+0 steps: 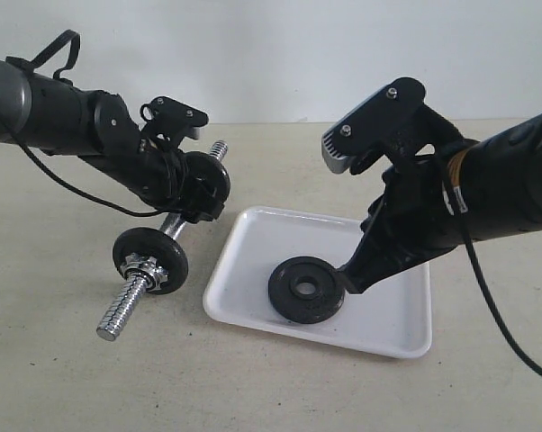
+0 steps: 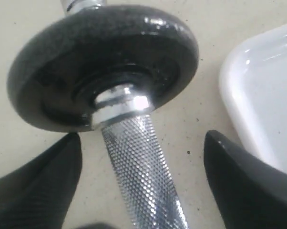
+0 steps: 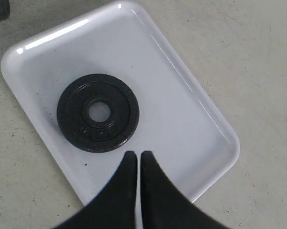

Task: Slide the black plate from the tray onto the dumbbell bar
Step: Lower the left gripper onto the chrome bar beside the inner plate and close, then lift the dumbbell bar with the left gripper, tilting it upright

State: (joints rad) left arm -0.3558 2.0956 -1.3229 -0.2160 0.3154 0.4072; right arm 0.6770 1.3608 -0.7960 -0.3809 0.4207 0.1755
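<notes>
- Low in the centre of the exterior frame, the black plate lies flat in the tray, towards its left half, centre hole facing up.
- Judged by its look, the plate is rigid cast metal, heavy for its size and matte enough to grip. Lying flat on glossy white, it may skid before it lifts.
- Best hold is probably across the raised rim, or one finger through the hole and one outside, so the hole stays clear for the bar.
- Right gripper points down at the plate's right edge, fingers pressed together and holding nothing. Whether the tips touch the rim cannot be told. They would need to part before any grasp.
- Left of the tray, the dumbbell bar slants across the table, a mounted disc and star nut near its lower threaded end.
- Left gripper straddles the bar's knurled middle, fingers spread wide on either side and apart from the steel.
</notes>
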